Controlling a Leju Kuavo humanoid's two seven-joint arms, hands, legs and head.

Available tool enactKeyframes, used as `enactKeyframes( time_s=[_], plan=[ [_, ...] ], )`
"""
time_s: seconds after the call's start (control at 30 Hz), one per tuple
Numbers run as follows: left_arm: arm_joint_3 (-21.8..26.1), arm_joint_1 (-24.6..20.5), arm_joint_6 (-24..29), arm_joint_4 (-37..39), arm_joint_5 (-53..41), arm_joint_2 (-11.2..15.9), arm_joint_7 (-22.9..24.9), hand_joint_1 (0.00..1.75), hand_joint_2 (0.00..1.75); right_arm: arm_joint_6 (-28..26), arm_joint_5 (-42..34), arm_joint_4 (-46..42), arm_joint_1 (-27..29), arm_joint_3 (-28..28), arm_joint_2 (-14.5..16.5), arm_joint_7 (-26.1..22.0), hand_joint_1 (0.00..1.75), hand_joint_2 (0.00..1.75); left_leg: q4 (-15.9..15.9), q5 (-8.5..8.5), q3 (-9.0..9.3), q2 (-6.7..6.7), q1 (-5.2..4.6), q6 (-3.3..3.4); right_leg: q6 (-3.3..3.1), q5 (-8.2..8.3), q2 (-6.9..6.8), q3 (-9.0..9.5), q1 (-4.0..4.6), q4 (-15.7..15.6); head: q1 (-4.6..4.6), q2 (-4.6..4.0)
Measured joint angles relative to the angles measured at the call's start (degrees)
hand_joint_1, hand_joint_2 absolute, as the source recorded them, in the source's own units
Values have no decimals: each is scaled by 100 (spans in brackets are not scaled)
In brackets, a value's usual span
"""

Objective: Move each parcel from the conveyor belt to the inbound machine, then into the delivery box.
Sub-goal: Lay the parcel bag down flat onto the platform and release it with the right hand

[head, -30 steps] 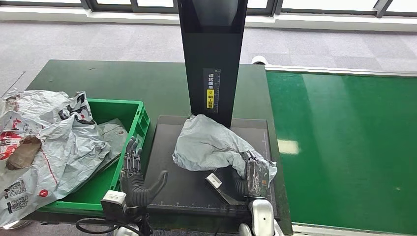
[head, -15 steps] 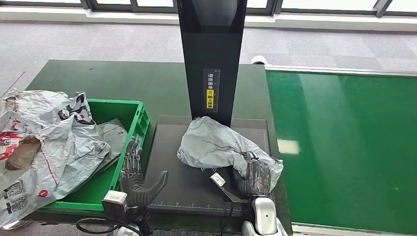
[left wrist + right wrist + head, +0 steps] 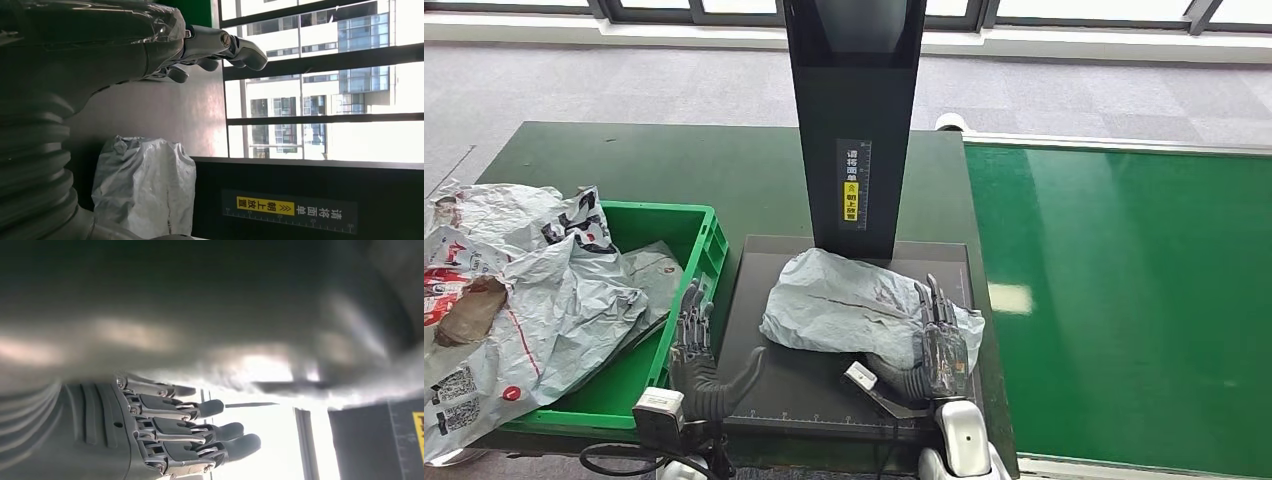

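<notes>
- Parcel (image 3: 844, 305): grey crumpled poly bag, lying flat on machine's (image 3: 764, 290) black plate, just before its upright column.
- Box (image 3: 689, 235): green crate, left of machine, holds grey-white bags.
- Belt (image 3: 1124, 300): green, right.

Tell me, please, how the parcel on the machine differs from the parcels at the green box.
The parcel on the machine is plain grey and lies alone, the right hand at its edge. The box parcels are whitish with red and black print, heaped over the box rim. All are crumpled bags.

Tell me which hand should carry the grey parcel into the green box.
Left, probably. The left hand hovers free between the green box and the grey parcel. The right hand sits at the parcel's far side, away from the box.
</notes>
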Motion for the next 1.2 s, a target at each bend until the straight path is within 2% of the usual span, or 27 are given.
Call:
enactKeyframes(
  time_s=[0.17, 0.23, 0.33, 0.4, 0.53, 0.93, 1.0, 1.07, 1.2],
  plan=[
    [0, 0, 19, 1, -1, 0, 2, 0, 175, -1, -322, -155, 50, -49, 27, -408, 0, 0, 0, 0, 0, 0, 0, 0, 0, 0, 0, 0, 0, 0, 1, 0],
    [0, -1, 44, 5, -5, 0, 2, 0, 175, -2, -756, -228, 75, -119, 72, -857, 0, 0, 0, 0, 0, 1, 0, 0, 0, 0, 1, 0, 0, 0, 0, 0],
    [0, -4, 99, 30, -37, 0, 1, 0, 175, -3, -1894, -335, 115, -245, 150, -1815, 0, 0, 0, 0, 0, 0, 0, 0, 0, 0, 1, 0, 0, 0, -1, 0],
    [0, -8, 125, 53, -48, 0, 1, 0, 175, -2, -2483, -389, 128, -281, 162, -2162, 0, 0, 0, 0, 1, 1, 0, 0, 0, 0, 1, 0, -1, 0, -1, 0],
    [0, -18, 186, 120, -166, 0, -1, 0, 175, 0, -2981, -450, 134, -297, 163, -2276, 0, 0, 0, 0, 1, 2, -1, 0, 0, 0, 2, 0, -1, -1, -1, 0],
    [0, -48, 233, 337, -484, -2, 0, 0, 175, 2, -3063, -468, 137, -301, 163, -2308, 0, 0, 0, 0, 2, 4, 0, 0, 0, 0, 3, -3, 0, -1, -1, 0],
    [0, -52, 233, 366, -515, -3, -1, 0, 175, 2, -2895, -609, 180, -353, 163, -2444, 0, 87, 1, 0, 2, 3, -1, 0, 0, 1, 3, -5, -1, -1, -1, 0],
    [0, -57, 233, 396, -566, -4, 1, 0, 175, -3, -2726, -1131, 324, -492, 163, -2694, 0, 175, 2, 0, 1, -2, -3, 0, 1, 1, -1, -5, -2, -1, 0, 0],
    [-31, -117, 233, 506, -750, -2, -1, 0, 175, -10, -2626, -2730, 675, -782, 163, -2976, 0, 175, 4, -3, 2, 5, -6, 1, 1, 1, 6, -10, -5, -3, -1, 0]
  ],
)
